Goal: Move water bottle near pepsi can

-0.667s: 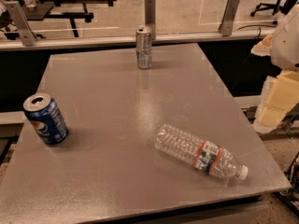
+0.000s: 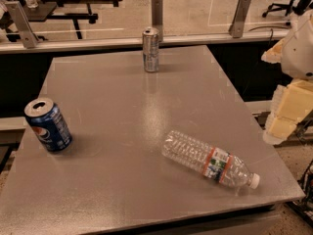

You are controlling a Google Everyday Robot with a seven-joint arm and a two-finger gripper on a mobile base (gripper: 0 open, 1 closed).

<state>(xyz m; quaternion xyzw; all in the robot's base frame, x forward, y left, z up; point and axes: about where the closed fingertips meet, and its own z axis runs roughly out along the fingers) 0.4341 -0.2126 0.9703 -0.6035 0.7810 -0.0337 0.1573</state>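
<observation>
1. The bottle (image 2: 209, 161) is clear ribbed plastic with a white cap and a label banded orange-red, white and green. It lies on its side on the front right part of the table (image 2: 122, 102), cap toward the front right corner, base toward the middle.
2. The pepsi can (image 2: 48, 125) is dark blue with a round red, white and blue logo and a silver top. It stands near the left edge, well apart from the bottle.
3. The gripper (image 2: 281, 124) hangs beyond the right edge, touching neither.
</observation>
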